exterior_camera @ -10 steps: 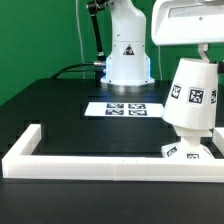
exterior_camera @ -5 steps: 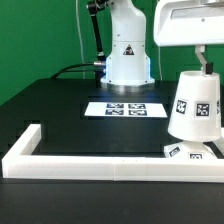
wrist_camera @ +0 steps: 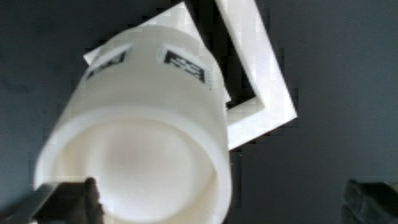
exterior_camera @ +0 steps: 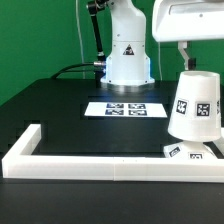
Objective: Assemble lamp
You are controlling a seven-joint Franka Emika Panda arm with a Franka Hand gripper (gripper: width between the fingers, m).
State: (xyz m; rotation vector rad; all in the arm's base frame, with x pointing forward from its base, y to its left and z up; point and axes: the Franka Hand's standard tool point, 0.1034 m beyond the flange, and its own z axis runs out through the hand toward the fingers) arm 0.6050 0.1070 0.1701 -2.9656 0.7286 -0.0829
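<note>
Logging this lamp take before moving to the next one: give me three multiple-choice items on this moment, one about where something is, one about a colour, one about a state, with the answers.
1. Where does the shade stand in the exterior view?
A. at that view's right, over the base
B. on the marker board
C. outside the border

2. What colour is the table?
A. white
B. black
C. green

3. How does the shade stand?
A. lying on its side
B. upside down, wide end up
C. upright, wide end down

Answers:
1 A, the shade rises above the tagged base at the exterior view's right.
2 B, the surface around the marker board is black.
3 C, its narrow end points up toward the claw.
</note>
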